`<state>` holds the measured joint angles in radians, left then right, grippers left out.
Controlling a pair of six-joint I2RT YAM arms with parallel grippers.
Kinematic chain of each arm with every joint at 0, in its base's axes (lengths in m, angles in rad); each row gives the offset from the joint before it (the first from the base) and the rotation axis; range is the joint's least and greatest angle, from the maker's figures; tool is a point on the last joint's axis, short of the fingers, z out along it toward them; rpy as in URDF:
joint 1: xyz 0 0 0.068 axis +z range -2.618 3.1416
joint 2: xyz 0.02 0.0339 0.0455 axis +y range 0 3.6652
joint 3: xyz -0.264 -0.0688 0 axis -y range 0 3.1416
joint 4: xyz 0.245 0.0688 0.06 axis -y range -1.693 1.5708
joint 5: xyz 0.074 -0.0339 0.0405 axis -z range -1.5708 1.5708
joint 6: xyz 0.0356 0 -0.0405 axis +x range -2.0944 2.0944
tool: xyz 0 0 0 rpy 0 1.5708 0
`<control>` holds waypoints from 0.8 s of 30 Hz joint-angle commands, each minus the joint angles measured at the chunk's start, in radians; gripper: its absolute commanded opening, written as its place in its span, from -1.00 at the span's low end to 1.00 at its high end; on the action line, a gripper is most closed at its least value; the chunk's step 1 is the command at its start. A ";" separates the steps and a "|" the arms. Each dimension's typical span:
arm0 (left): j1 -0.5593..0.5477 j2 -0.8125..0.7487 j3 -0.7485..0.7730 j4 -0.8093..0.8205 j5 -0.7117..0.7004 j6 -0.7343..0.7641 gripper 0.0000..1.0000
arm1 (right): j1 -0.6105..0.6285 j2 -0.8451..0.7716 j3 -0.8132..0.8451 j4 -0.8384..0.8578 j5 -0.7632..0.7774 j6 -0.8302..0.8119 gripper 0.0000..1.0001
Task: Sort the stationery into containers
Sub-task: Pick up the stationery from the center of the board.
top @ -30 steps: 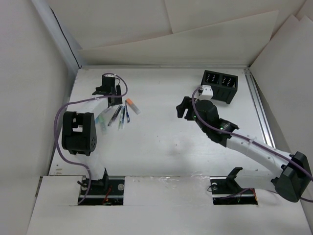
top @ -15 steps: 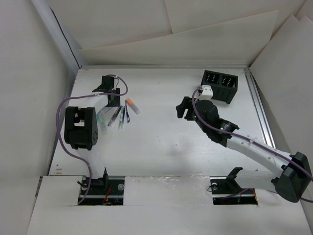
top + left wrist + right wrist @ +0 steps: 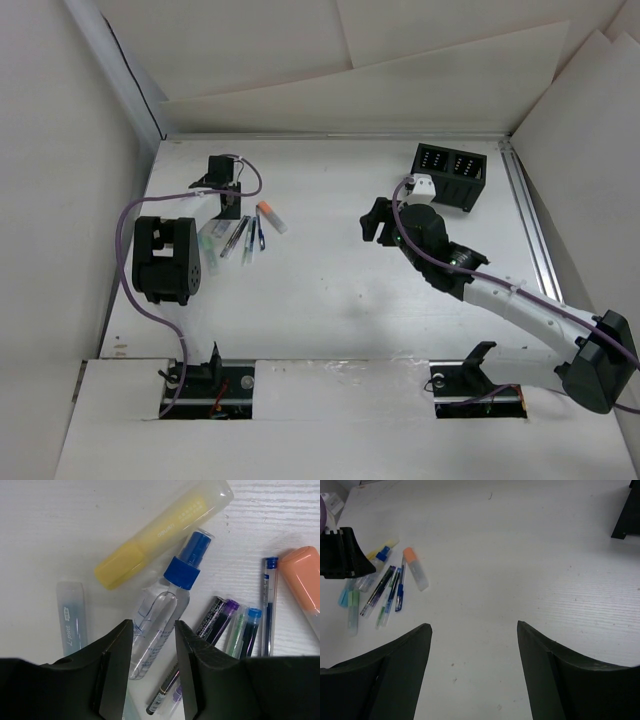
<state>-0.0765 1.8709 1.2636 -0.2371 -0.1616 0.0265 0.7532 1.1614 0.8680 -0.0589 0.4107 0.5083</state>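
Observation:
In the left wrist view my left gripper (image 3: 153,625) has its jaws against both sides of a clear spray bottle with a blue cap (image 3: 170,587) that lies on the table. Around it lie the stationery pieces: a yellow highlighter (image 3: 160,527), a light blue piece (image 3: 70,617), an orange highlighter (image 3: 302,577), and dark, green and blue pens (image 3: 220,617). From above, this pile (image 3: 243,235) sits at the left, just under the left gripper (image 3: 230,203). The black organiser box (image 3: 450,175) stands at the back right. My right gripper (image 3: 375,220) hangs open and empty over the table's middle.
The right wrist view shows bare white table between its fingers (image 3: 474,630), the pile (image 3: 385,587) far left and a corner of the organiser (image 3: 626,515) top right. Cardboard walls ring the table. A metal rail (image 3: 530,225) runs along the right side.
The left gripper's jaws have come together around the spray bottle. The left arm has shifted slightly. The right arm has not moved.

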 commanded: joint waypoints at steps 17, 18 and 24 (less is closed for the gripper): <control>-0.006 -0.010 -0.015 -0.033 0.056 0.009 -0.21 | -0.005 -0.023 0.006 0.037 0.000 -0.013 0.50; -0.006 -0.010 -0.024 -0.033 0.056 0.009 -0.15 | -0.005 -0.023 0.006 0.028 0.000 -0.013 0.50; -0.029 0.034 -0.024 -0.033 0.019 -0.002 -0.19 | -0.005 -0.032 0.006 0.028 0.000 -0.013 0.50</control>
<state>-0.0978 1.8893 1.2522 -0.2497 -0.1352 0.0277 0.7532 1.1576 0.8680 -0.0589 0.4103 0.5079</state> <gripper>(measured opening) 0.419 0.750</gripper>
